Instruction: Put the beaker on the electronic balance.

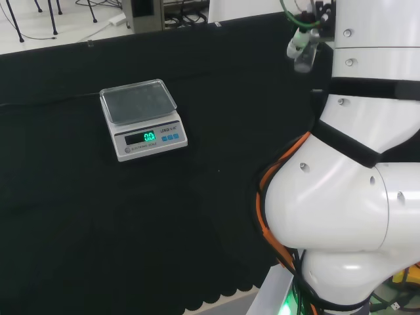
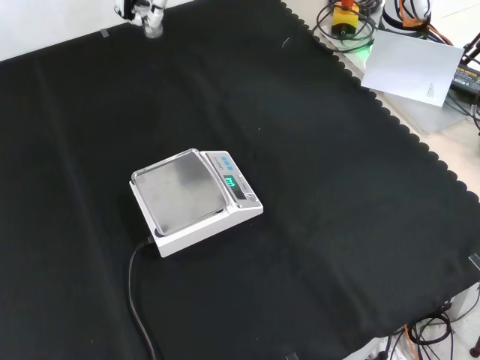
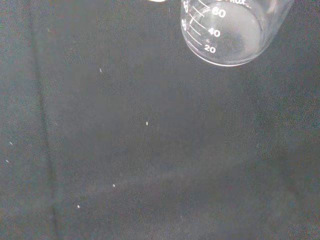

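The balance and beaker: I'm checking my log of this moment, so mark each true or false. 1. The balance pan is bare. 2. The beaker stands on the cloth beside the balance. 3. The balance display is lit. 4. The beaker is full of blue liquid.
1. True: the balance has nothing on its pan.
2. False: the beaker hangs in the air at the hand, far from the balance.
3. True: green digits glow.
4. False: the wrist view shows clear glass with no blue liquid.

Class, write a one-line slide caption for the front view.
Balance with bare pan on black cloth; robot hand at the far edge.
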